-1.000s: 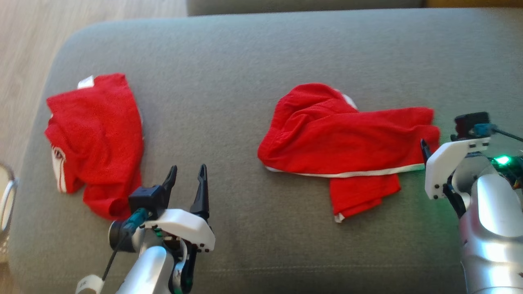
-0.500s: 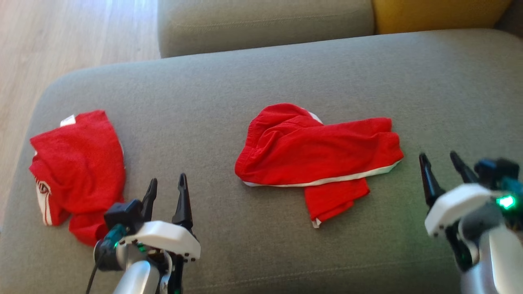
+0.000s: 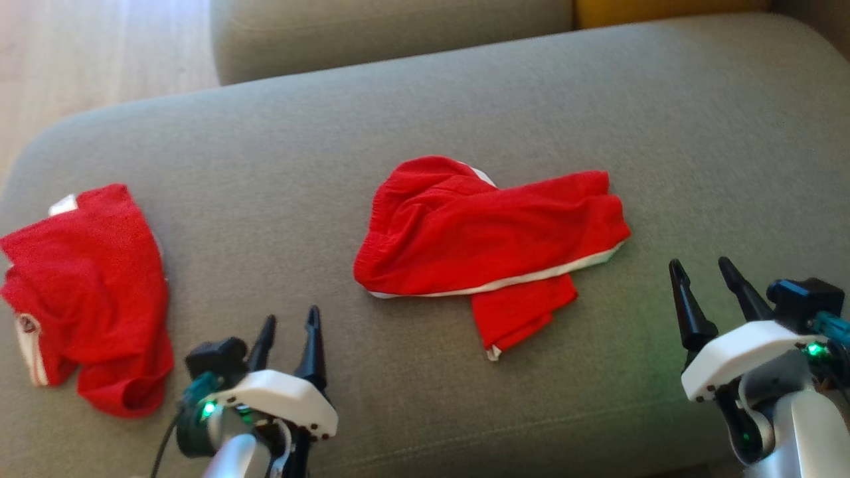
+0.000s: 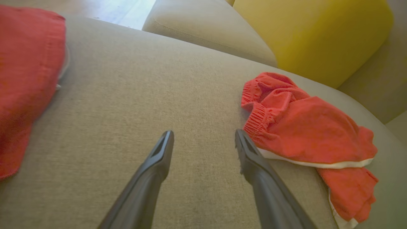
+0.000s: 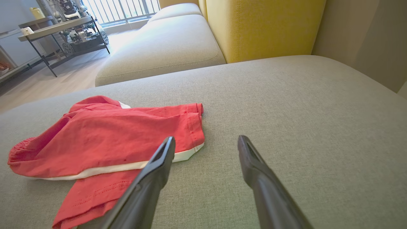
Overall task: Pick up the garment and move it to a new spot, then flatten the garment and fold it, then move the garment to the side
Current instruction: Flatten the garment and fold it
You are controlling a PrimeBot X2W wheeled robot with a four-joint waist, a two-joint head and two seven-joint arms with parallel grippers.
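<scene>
A pair of red shorts with white trim [image 3: 485, 239] lies crumpled in the middle of the grey sofa seat [image 3: 398, 113]; it appears too in the left wrist view [image 4: 305, 133] and the right wrist view [image 5: 111, 140]. My left gripper [image 3: 290, 322] hovers open at the lower left, left of the shorts and apart from them, with nothing between its fingers [image 4: 159, 159]. My right gripper [image 3: 702, 272] stands open at the lower right, just right of the shorts' hem, also holding nothing.
A second red garment with white trim [image 3: 86, 292] lies at the seat's left end. A yellow cushion [image 5: 264, 25] and another grey seat [image 5: 165, 47] stand behind. Wooden floor [image 3: 99, 46] lies beyond the left edge. A metal rack [image 5: 60, 31] stands far off.
The head camera has shifted, so the whole scene sits differently. The right gripper has swung from beside the shorts' right end to fingers pointing forward, apart from the cloth.
</scene>
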